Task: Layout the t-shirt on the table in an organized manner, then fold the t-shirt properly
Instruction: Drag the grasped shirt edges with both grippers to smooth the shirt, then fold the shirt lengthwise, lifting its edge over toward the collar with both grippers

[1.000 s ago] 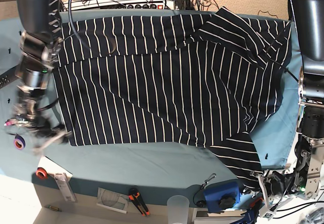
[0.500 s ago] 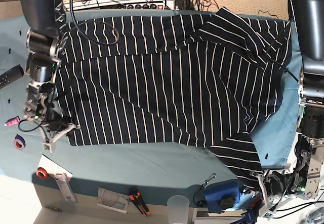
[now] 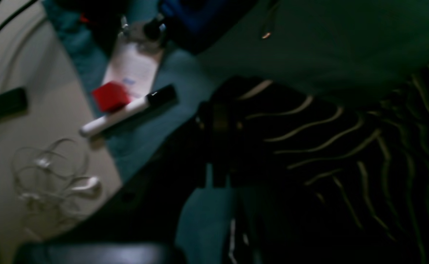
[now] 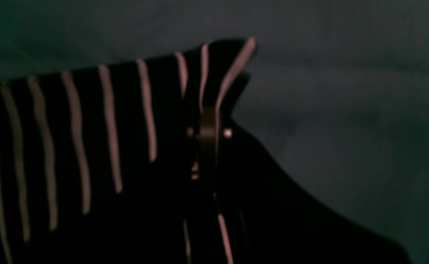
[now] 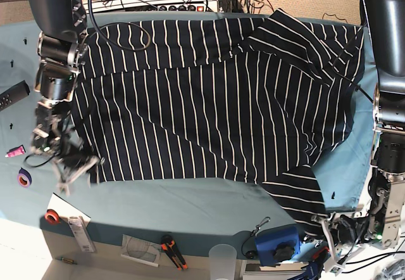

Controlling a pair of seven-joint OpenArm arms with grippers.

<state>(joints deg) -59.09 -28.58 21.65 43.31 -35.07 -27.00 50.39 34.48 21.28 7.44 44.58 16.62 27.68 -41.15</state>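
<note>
Left pincer (image 3: pixel 218 146) dark, blurred; t-shirt (image 3: pixel 328 154) edge-cropped.

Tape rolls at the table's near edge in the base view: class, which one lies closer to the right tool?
The purple tape roll, just beside the right tool; the orange-red tape roll lies farther toward the table's front edge.

Close, dim view of a striped t-shirt corner pinched in a robot gripper over a teal desk.

The right gripper (image 4: pixel 207 137) sits at the centre of the frame, its jaws closed tight on a corner of the t-shirt (image 4: pixel 89 146). The dark fabric with thin pale stripes fills the left and lower part of the frame, and its corner rises to a point just above the gripper. The plain teal desk (image 4: pixel 346 110) covers the top and right side, blurred and shadowy.
</note>
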